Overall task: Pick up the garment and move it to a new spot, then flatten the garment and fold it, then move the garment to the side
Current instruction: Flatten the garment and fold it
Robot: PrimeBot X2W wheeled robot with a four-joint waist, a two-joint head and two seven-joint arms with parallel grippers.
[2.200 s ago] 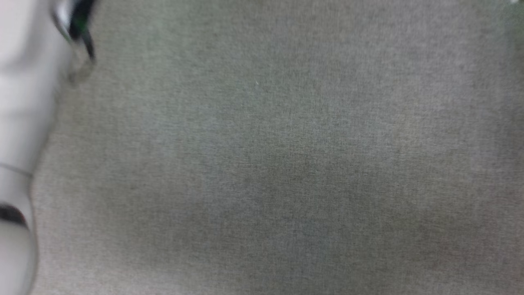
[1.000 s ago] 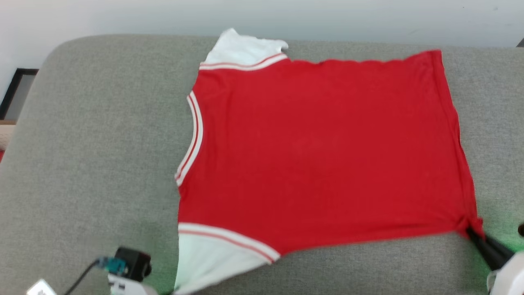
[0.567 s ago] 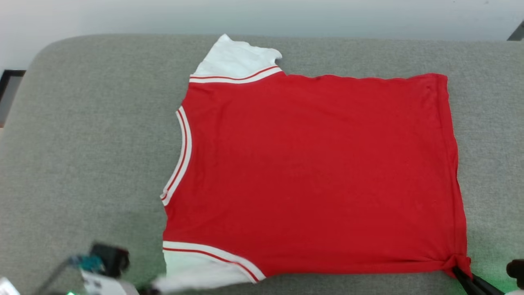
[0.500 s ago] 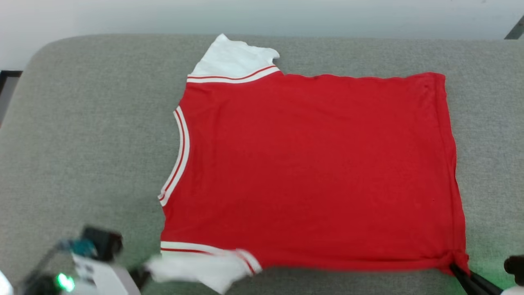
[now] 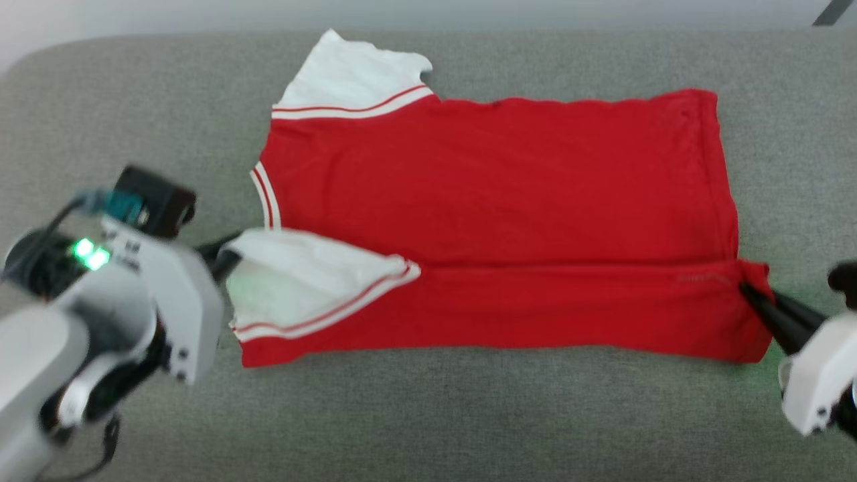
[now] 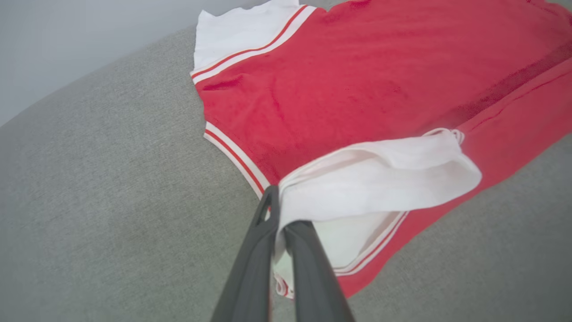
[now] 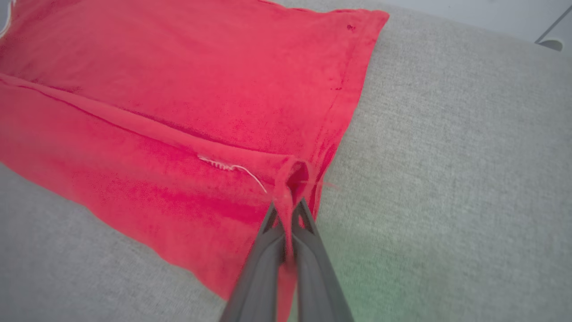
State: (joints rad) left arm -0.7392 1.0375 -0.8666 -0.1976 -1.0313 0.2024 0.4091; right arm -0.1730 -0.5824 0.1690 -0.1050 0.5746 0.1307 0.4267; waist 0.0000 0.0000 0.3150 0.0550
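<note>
Two grippers are clenching the red jersey (image 5: 495,187) in the head view: it is lying spread across the grey cushion (image 5: 469,415), its near edge doubled up over its body, with the left gripper (image 5: 224,258) gripping the white shoulder panel (image 5: 301,281) at the left end and the right gripper (image 5: 748,291) gripping the hem corner (image 5: 753,278) at the right end. In the left wrist view, the left gripper (image 6: 282,214) is squeezing shut on the white shoulder panel (image 6: 380,179), which is arching over the striped trim beneath. In the right wrist view, the right gripper (image 7: 286,212) is nipping the bunched hem corner (image 7: 292,174), just beside a loose white thread (image 7: 232,167)
</note>
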